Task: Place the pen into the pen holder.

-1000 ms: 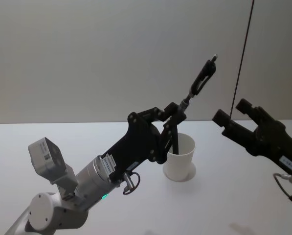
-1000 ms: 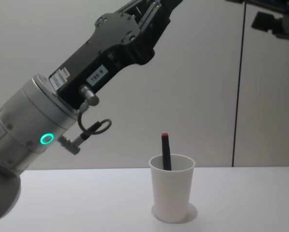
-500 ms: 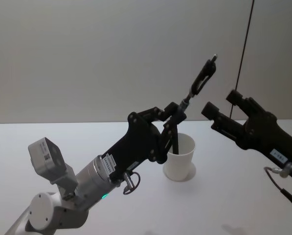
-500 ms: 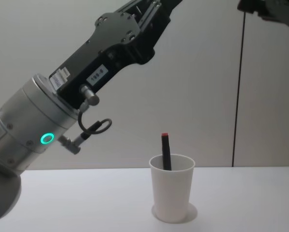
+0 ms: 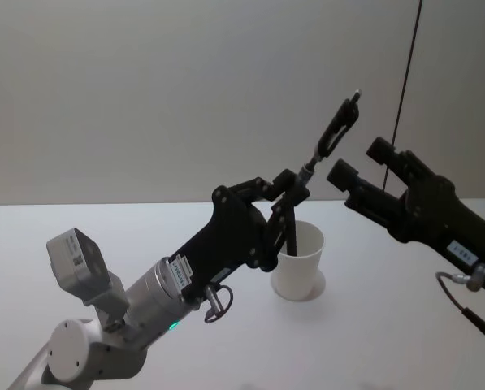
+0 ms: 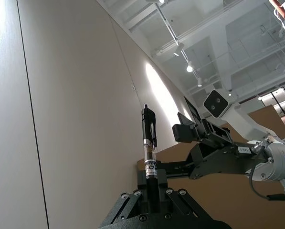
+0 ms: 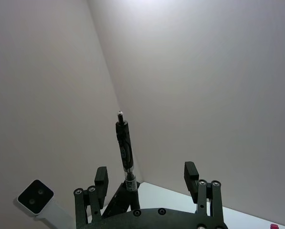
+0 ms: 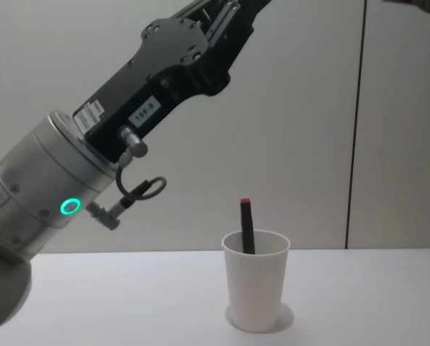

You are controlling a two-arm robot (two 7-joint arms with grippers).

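My left gripper (image 5: pixel 298 182) is raised above the table and shut on the lower end of a black pen (image 5: pixel 336 130), which points up and away. The left wrist view shows the pen (image 6: pixel 149 148) upright between the fingers. The pen holder, a white paper cup (image 5: pixel 300 262), stands on the table just below and behind that gripper. My right gripper (image 5: pixel 361 163) is open in the air just right of the pen's upper part, not touching it. In the right wrist view the pen (image 7: pixel 124 150) stands beyond the spread fingers (image 7: pixel 190 172).
A black marker with a red tip (image 8: pixel 245 225) stands in the cup (image 8: pixel 256 290). The left forearm (image 8: pixel 114 144) slants across the chest view above the white table (image 8: pixel 128 303). A grey wall with a dark vertical seam (image 8: pixel 355 144) lies behind.
My right gripper has moved up and to the left, closer to the held pen. The left arm, the pen and the cup have not moved.
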